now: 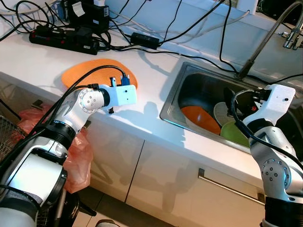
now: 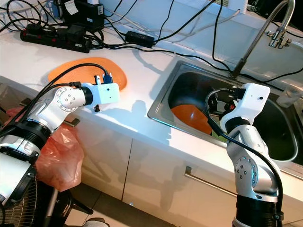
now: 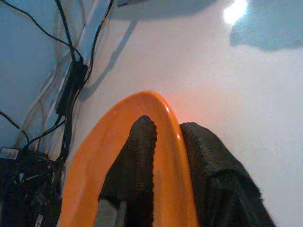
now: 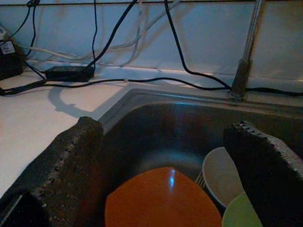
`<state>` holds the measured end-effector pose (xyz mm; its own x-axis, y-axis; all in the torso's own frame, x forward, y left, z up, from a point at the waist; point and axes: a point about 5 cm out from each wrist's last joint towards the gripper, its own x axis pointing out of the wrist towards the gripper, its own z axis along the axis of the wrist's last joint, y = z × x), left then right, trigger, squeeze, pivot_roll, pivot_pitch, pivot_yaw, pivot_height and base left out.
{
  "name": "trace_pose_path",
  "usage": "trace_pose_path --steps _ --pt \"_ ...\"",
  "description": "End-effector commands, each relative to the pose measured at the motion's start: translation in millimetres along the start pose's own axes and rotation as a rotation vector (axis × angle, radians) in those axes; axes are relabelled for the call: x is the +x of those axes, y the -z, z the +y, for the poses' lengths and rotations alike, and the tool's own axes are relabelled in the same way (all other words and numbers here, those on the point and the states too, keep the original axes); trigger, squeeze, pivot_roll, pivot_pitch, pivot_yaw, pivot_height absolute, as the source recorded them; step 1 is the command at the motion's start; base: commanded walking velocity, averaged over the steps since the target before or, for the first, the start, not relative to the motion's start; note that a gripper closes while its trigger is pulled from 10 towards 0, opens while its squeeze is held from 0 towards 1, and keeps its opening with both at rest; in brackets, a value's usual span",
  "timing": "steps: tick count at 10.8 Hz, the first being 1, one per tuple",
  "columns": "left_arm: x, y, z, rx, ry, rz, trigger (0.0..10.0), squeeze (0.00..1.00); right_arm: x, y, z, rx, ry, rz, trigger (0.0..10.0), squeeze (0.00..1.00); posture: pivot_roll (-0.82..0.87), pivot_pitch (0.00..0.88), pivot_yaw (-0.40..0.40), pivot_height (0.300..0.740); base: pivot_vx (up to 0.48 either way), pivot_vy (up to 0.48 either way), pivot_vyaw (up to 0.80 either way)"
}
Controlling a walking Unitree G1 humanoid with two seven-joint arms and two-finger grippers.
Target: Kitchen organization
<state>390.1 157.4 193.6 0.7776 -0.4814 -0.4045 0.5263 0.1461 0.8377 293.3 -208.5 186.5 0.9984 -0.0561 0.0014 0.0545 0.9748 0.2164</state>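
White counter [image 1: 142,118], L claw [image 3: 163,189] pinching orange plate [image 1: 87,71] rim.

No legible text, labels or numbers on any surface.

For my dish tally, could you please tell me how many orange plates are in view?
2: one orange plate on the counter, its rim pinched by the left gripper; another in the sink. Others may be hidden.
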Motion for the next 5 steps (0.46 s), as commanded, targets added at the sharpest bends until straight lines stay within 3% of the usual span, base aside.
trace_pose_path --steps 1,5 --pt "6.7 3.8 -19.6 -0.011 0.075 0.022 0.0 0.0 -1.7 -5.0 -6.8 -0.008 0.032 -0.019 10.0 0.0 0.29 0.0 -0.191 0.74 0.0 0.0 0.0" --pt "7.8 0.0 -19.6 -0.014 0.062 -0.013 0.0 0.0 -2.1 -4.6 -7.3 -0.01 0.035 -0.018 10.0 0.0 0.29 0.0 -0.192 0.74 0.0 0.0 0.0"
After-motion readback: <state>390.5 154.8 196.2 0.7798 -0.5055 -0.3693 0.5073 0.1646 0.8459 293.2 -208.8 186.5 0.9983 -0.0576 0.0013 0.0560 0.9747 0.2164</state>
